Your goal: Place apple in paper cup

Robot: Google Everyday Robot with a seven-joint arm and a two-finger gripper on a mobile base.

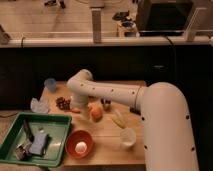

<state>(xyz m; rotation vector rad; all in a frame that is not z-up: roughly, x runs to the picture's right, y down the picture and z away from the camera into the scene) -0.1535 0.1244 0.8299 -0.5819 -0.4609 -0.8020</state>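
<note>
The apple (96,113), small, round and orange-red, sits on the wooden table (107,152) near its middle. The white paper cup (127,136) stands upright to the right of the apple and nearer the front edge, a short gap away. My white arm reaches from the lower right, bends at the far left and comes down to the gripper (88,107), which is low over the table right at the apple's left upper side. The gripper's end is partly hidden behind the arm.
A small metal cup (106,104) stands just behind the apple. Dark grapes (62,102) and a carrot (75,110) lie to the left. A red bowl (80,142) is in front of the apple, slightly to the left; a green tray (52,131) and a blue cup (50,84) are further left. A pale yellow item (119,120) lies between apple and paper cup.
</note>
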